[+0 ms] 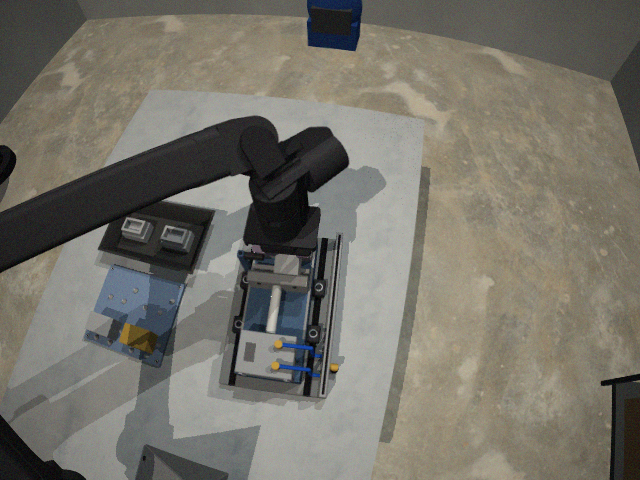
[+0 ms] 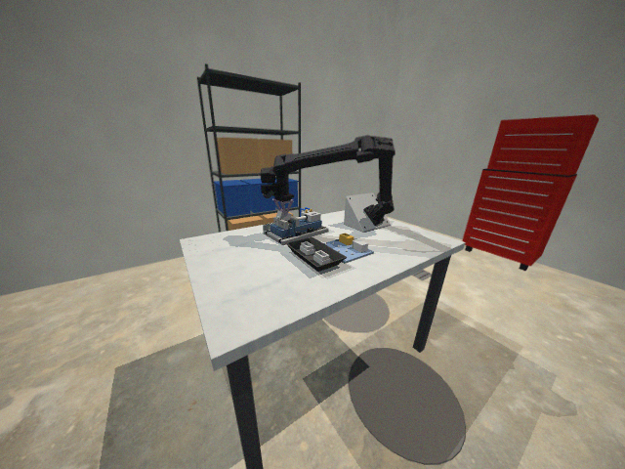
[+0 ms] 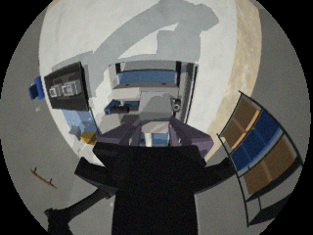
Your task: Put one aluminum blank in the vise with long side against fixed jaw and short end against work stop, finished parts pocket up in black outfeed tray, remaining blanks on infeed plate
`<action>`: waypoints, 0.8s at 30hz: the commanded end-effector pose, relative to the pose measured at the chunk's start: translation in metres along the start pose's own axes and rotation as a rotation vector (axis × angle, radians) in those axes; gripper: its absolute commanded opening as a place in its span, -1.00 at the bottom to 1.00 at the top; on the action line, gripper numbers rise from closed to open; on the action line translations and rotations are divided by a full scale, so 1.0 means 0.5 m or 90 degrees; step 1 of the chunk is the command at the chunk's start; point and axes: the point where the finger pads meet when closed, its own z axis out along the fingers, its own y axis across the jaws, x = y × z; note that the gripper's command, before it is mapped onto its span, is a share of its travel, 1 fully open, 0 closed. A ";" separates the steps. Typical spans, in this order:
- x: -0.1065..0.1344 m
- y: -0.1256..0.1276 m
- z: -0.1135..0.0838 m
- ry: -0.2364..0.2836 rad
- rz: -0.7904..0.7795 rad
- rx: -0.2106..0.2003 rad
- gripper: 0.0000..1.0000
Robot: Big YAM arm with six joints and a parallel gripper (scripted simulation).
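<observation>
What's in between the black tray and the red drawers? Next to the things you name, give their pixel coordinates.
In the exterior view, the blue infeed plate (image 1: pixel 160 294) (image 2: pixel 355 253) (image 3: pixel 78 116) lies between them, carrying a yellow brass blank (image 1: pixel 138 338) (image 2: pixel 346 238) (image 3: pixel 88 138) and a gray one (image 1: pixel 100 324) (image 2: pixel 359 246) (image 3: pixel 74 131).

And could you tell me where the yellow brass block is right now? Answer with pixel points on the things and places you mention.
In the top view, the yellow brass block (image 1: pixel 138 337) (image 2: pixel 346 238) (image 3: pixel 88 137) sits on the blue infeed plate (image 1: pixel 168 302) (image 2: pixel 354 254) (image 3: pixel 80 118), right beside a plain gray block (image 1: pixel 101 323) (image 2: pixel 359 246) (image 3: pixel 74 131).
</observation>
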 end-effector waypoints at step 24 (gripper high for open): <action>-0.024 -0.009 -0.093 -0.024 -0.014 0.016 -1.00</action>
